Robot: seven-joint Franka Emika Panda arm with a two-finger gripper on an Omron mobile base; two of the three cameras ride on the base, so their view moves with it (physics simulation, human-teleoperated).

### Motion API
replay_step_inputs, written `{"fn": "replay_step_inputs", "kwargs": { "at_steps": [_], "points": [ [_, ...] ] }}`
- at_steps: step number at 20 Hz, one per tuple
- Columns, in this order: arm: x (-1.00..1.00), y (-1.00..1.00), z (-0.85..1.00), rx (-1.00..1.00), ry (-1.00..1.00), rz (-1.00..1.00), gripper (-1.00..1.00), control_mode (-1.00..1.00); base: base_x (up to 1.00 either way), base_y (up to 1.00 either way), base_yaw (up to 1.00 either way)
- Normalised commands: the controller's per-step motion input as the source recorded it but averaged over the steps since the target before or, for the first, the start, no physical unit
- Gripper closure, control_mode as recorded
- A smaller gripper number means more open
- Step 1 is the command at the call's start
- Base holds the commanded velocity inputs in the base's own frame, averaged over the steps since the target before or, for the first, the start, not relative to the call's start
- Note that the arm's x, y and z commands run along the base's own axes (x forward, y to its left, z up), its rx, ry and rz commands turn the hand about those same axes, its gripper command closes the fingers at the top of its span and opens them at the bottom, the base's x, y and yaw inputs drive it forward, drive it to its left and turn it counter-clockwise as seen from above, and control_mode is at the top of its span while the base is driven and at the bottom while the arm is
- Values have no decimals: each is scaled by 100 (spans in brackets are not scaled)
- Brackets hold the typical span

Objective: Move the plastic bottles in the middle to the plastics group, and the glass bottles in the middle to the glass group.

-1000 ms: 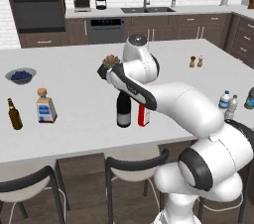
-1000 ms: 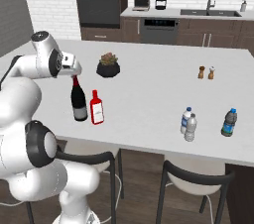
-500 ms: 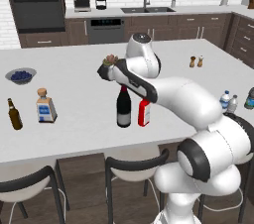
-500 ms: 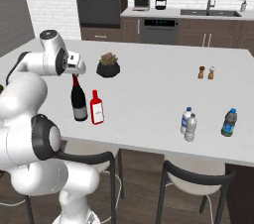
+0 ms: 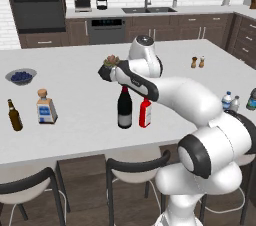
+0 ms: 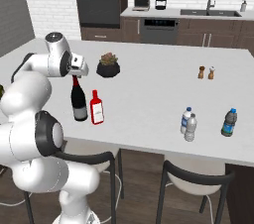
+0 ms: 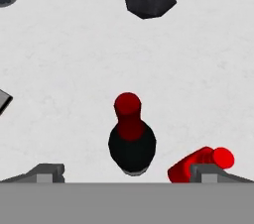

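From the left side, the hand [image 5: 113, 71] hangs just above the wine bottle [image 5: 124, 108], which stands in the middle of the bench [image 5: 75, 120] with the red bottle [image 5: 145, 112] just beside it — a crooked drop could tip both. From the right side, the same pair sits far from the water bottles [image 6: 188, 124]. From the hand's own camera, the fingers [image 7: 47, 172] are spread wide but still short of the neck, not squeezing it — one could bump the red bottle.
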Motion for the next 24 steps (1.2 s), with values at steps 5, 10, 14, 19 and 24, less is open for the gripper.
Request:
{"fn": "replay_step_inputs", "kwargs": {
  "at_steps": [5,10,14,19,24],
  "points": [
    [10,3,0,0,0,0,-100,-100,0,0,0],
    [27,2,0,0,0,0,-100,-100,0,0,0],
    [24,0,0,0,0,0,-100,-100,0,0,0],
    [15,2,0,0,0,0,-100,-100,0,0,0],
    [6,5,-2,0,0,0,-100,-100,0,0,0]
  ]
}}
